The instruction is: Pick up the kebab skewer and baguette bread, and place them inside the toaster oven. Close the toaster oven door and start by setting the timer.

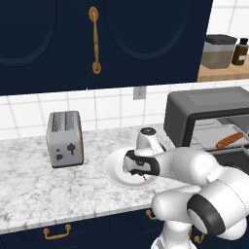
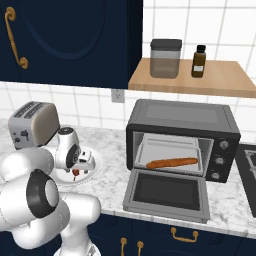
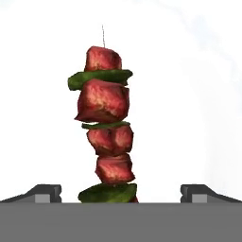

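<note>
The kebab skewer [image 3: 106, 127] runs off the bottom of the hand view, so its lower end is hidden between the end effector [image 3: 121, 193] fingertips. In the left base view the skewer shows as just a small dark red speck under the arm, which covers most of the white plate [image 1: 113, 171] on the desk [image 1: 29, 185]; contact between the fingers and the skewer cannot be judged there. The toaster oven [image 1: 194, 104], right of the plate, is cut by the right edge of the left base view, and its door [image 2: 167, 192] is mostly behind the arm there. The baguette bread [image 1: 229, 140] inside the oven is clear, but the knob markings [image 2: 220, 152] are too small to read.
</note>
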Controlling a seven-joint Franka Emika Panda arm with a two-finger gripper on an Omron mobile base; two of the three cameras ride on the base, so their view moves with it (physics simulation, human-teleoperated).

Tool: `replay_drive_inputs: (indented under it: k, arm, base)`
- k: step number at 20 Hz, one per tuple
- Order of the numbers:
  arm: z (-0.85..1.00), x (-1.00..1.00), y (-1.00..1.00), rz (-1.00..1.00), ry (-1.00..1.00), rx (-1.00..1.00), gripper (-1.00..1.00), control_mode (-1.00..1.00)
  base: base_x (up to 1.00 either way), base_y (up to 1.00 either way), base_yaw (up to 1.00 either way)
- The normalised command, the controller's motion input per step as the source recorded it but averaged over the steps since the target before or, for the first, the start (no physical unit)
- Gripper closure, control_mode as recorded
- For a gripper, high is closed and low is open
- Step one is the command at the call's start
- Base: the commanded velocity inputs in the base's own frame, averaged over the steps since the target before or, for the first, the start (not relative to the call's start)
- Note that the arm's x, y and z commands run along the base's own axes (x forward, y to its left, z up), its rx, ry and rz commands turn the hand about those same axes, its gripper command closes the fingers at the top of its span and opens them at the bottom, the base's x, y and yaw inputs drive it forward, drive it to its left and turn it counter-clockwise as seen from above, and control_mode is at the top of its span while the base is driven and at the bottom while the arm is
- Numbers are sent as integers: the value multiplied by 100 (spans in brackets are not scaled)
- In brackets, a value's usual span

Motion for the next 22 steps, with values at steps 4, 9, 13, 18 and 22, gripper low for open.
replay_drive_inputs:
  k: [4, 9, 13, 18, 22]
  arm:
    - [-21, 0, 0, 0, 0, 0, -100, -100]
    - [-5, 0, 0, 0, 0, 0, 100, -100]
    - [0, 0, 0, 0, 0, 0, 100, -100]
    - [30, 0, 0, 0, 0, 0, 100, -100]
    - [54, -2, 0, 0, -1, 0, 100, -100]
  base:
    - [0, 0, 0]
    - [0, 0, 0]
    - [0, 0, 0]
    - [0, 0, 0]
    - [0, 0, 0]
